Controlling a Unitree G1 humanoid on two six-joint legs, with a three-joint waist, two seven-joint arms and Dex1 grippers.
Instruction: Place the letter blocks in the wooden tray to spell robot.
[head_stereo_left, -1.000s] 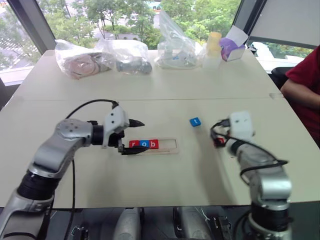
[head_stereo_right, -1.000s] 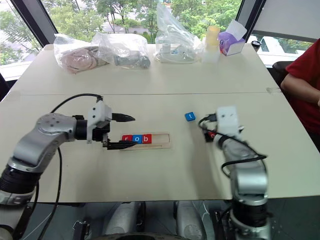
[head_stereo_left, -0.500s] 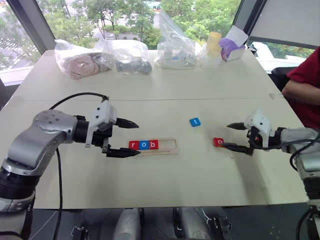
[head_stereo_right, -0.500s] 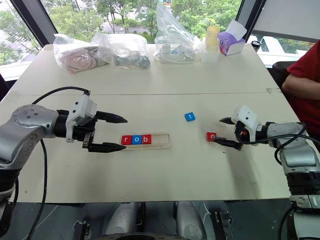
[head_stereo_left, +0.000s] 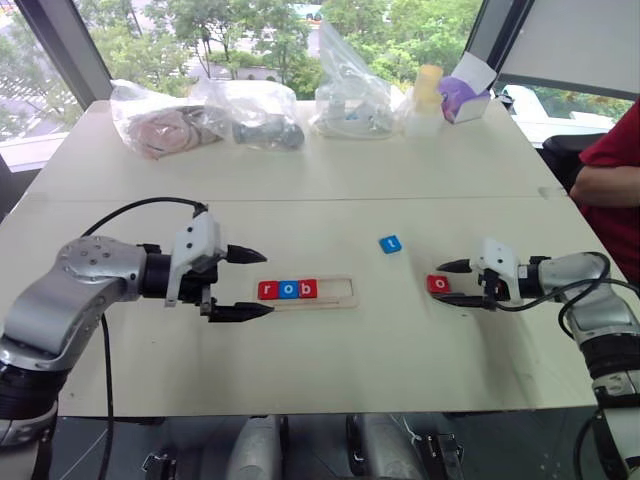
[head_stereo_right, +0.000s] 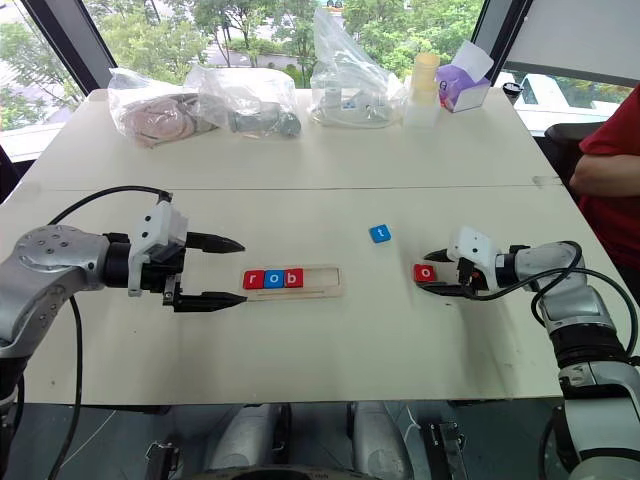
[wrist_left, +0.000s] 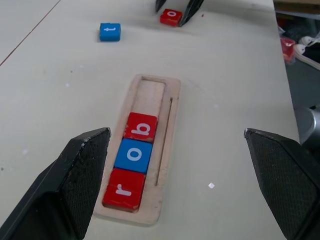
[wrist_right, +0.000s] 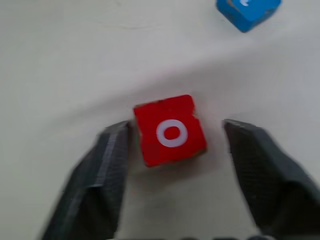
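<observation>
The wooden tray (head_stereo_left: 335, 291) lies at mid-table with three letter blocks in its left end: red r (head_stereo_left: 268, 290), blue o (head_stereo_left: 288, 290) and red b (head_stereo_left: 307, 289). Its right part is bare. A blue t block (head_stereo_left: 390, 243) lies loose on the table to the right of the tray. Further right sits a red o block (wrist_right: 170, 131) flat on the table. My right gripper (head_stereo_left: 453, 283) is open and straddles it, one finger (wrist_right: 107, 165) at the block's side and the other a little apart. My left gripper (head_stereo_left: 243, 283) hovers open just left of the tray, holding nothing.
Clear plastic bags (head_stereo_left: 250, 112) with items, a yellow-lidded container (head_stereo_left: 426, 95) and a purple box (head_stereo_left: 462, 95) line the table's far edge. A person in a red sleeve (head_stereo_left: 610, 160) sits at the right side. The table's front edge runs close below both arms.
My right arm swung out and down to the red o block, and its fingers now flank the block more narrowly. My left gripper drew back a little to the left of the tray.
</observation>
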